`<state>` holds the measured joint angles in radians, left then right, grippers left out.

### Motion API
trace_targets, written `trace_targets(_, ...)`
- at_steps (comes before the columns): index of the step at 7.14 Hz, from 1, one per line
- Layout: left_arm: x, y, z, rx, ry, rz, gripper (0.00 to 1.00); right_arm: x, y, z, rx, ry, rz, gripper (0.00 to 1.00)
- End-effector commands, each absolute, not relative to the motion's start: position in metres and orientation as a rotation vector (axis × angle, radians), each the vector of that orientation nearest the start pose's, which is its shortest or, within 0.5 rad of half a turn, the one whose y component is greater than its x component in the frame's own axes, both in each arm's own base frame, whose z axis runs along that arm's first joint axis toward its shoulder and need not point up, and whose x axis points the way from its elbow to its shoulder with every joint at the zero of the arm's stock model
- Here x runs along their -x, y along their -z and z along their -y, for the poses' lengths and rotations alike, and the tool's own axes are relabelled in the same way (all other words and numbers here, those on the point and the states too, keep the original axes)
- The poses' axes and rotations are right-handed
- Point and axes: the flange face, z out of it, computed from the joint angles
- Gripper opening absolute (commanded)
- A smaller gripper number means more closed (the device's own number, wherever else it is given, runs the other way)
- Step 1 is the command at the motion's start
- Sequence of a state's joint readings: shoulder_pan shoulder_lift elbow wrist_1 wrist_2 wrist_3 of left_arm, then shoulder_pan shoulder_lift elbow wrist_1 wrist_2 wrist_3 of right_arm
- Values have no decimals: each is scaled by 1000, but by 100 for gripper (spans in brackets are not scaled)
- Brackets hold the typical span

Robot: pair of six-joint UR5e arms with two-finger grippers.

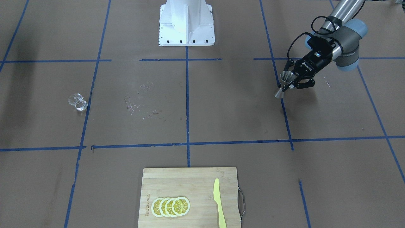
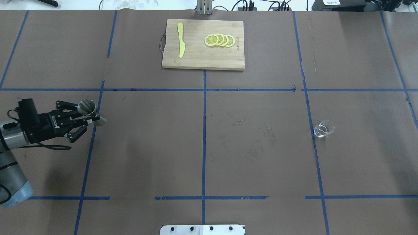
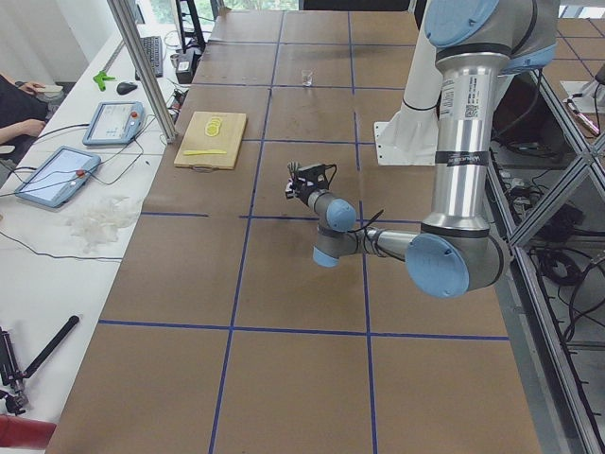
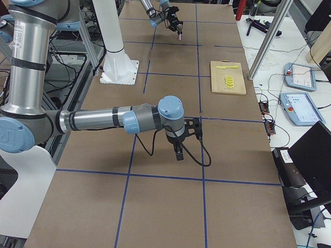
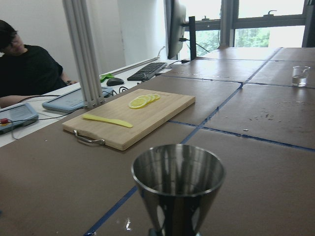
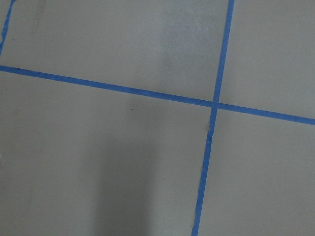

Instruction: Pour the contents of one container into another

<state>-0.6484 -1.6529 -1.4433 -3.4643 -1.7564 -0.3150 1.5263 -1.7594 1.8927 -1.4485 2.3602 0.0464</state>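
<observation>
Now my left gripper [image 2: 90, 117] pinches the silvery hourglass metal jigger [image 2: 87, 107], the small clear glass cup [image 2: 323, 129] far to its right.

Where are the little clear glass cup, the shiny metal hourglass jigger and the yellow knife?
Small clear glass cup [image 2: 324, 128], overhead view, on its round wall.
Silvery metal hourglass jigger [image 1: 287, 77], front-facing view, on its upper cone.
Flat yellow knife [image 2: 181, 49], overhead view, on its blade.

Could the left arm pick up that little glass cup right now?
Probably not: the left pincer is shut on the metal jigger, and the glass cup stands far off across the table, though nothing stands between them.
</observation>
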Motion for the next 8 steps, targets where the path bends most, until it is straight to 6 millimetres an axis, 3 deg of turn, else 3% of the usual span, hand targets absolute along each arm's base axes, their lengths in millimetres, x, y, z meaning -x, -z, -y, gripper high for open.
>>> trace_targets(1,-362,-400,443,-1388,-754,-1282,0,-44,-570,426,-203,91,797,100)
trace_targets(3,-409,-357,477,-1397,-786,-1300,0,-44,-567,428,-204,80,798,100)
trace_targets(5,-440,-304,500,-1497,-941,-1179,0,-44,-566,428,-206,80,798,100)
trace_targets(7,-465,-276,512,-1504,-951,-1189,0,-44,-564,429,-206,72,799,100)
trace_targets(8,-478,-271,503,-1499,-957,-1207,0,-43,-553,431,-216,54,803,100)
